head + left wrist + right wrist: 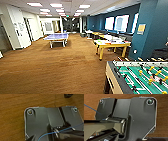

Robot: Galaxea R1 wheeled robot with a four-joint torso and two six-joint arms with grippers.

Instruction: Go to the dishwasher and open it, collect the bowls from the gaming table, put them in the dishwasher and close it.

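Observation:
The gaming table [120, 45], with a white top and yellow legs, stands ahead to the right, against the blue wall. Small coloured things [110, 42] lie on its top, too blurred for me to tell whether they are the bowls. The dishwasher is out of view. Both wrist views look down past my own dark plates at brown carpet [12, 119] [162, 112], with nothing held in sight.
A green-field foosball table [140, 77] fills the near right corner, close to me. A blue ping-pong table [57, 37] stands far ahead on the left. More tables [95, 33] line the windowed blue wall. Brown carpet [55, 65] stretches ahead, and white walls and doors [17, 27] run along the left.

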